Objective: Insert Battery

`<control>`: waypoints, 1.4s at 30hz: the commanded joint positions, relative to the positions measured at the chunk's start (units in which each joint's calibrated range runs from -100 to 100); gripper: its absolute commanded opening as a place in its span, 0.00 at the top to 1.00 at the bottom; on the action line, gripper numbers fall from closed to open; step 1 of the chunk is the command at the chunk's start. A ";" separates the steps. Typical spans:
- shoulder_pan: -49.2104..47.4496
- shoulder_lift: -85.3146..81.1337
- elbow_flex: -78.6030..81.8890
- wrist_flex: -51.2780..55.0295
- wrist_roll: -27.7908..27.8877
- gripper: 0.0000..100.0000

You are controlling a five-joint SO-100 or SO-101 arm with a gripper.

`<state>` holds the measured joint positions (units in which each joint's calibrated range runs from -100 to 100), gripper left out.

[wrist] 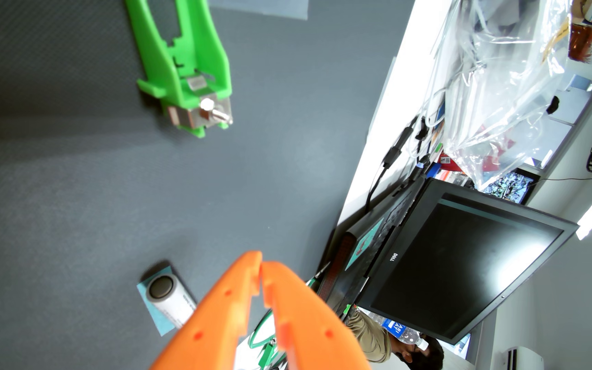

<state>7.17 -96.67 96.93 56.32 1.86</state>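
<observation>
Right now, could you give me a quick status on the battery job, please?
Gripper shut, empty. Battery lying on blue pad, beside gripper. Green holder far across mat, path clear.

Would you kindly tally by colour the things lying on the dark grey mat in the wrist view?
Green: 1, the green plastic battery holder with metal contacts
White: 1, the white cylindrical battery with a dark end cap
Light blue: 1, the light blue paper square under the battery
Total: 3
The orange gripper hangs above the mat, holding nothing.
</observation>
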 commanded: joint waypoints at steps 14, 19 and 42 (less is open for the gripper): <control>-0.32 -0.16 -0.44 -0.09 -0.06 0.98; -0.32 -0.16 -0.44 -0.09 -0.11 0.98; -0.32 -0.16 -0.44 -0.09 -0.11 0.98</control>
<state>7.17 -96.67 96.93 56.32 1.86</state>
